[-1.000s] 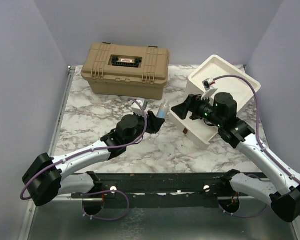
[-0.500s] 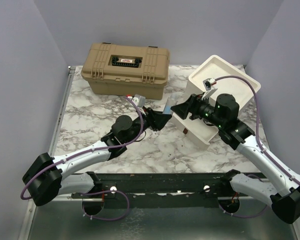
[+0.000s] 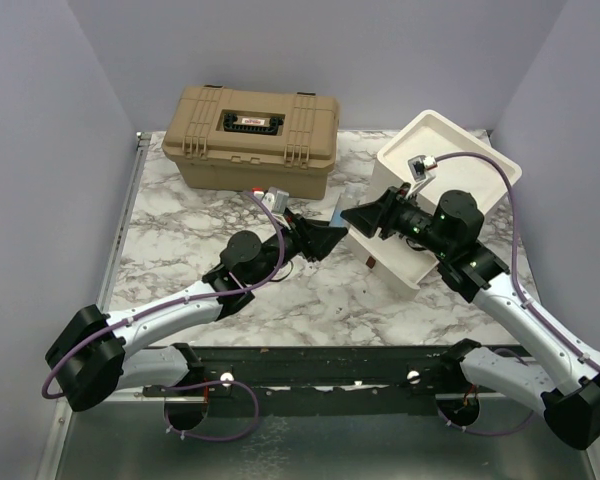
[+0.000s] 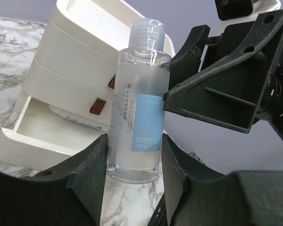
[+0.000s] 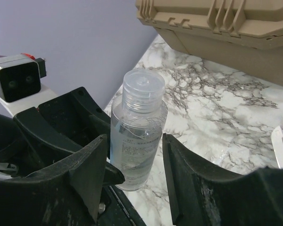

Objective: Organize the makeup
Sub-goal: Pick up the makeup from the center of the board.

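My left gripper [image 4: 134, 141] is shut on a clear bottle [image 4: 139, 108] with a light-blue label and a clear cap, held upright above the marble top. In the top view the left gripper [image 3: 327, 238] meets my right gripper [image 3: 358, 220] nose to nose beside the white drawer box [image 3: 450, 160]. The bottle [image 3: 337, 212] barely shows between them. In the right wrist view the bottle [image 5: 137, 127] stands between my right gripper's [image 5: 134, 140] open fingers, with gaps on both sides. No brushes are in view.
The white drawer box [image 4: 80, 56] has its bottom drawer [image 4: 19, 141] pulled open, with a pale labelled item [image 4: 78, 121] lying inside. The big tan latched case [image 3: 250, 135] stands at the back left and also shows in the right wrist view [image 5: 226, 28].
My left gripper has carried the bottle to the right, up to the right gripper. The right gripper has edged left, so its open fingers now flank the bottle.
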Motion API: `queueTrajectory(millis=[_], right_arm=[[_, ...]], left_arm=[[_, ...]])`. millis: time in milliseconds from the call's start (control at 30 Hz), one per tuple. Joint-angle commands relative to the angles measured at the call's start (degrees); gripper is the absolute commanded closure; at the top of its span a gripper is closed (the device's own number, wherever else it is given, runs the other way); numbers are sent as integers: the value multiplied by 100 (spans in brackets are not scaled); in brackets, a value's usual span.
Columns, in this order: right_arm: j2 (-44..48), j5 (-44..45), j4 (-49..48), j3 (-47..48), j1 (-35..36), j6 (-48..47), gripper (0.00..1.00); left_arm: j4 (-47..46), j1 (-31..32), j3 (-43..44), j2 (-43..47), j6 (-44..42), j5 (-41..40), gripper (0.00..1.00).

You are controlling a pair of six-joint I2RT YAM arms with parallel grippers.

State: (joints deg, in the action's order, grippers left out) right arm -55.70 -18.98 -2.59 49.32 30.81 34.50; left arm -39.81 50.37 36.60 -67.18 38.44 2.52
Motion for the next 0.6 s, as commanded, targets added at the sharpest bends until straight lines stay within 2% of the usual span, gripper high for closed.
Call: queueTrajectory(millis=[0, 133, 233, 400, 567], right_arm=[[-20, -431, -356, -83, 39, 55, 44], [-79, -334, -204, 5, 34, 69, 29], [-64, -207, -175, -20, 35, 143, 25], [-43, -303, -367, -103, 34, 190, 30], [-96, -458, -493, -101, 36, 280, 40]], left_arm=[[-459, 12, -7, -21, 93, 225, 100], [-563, 8, -3, -30, 133, 270, 100], [-599, 8, -26, -16, 172, 230, 100], [-734, 10, -85, -21, 203, 228, 100], [-879, 10, -115, -71, 264, 261, 100]])
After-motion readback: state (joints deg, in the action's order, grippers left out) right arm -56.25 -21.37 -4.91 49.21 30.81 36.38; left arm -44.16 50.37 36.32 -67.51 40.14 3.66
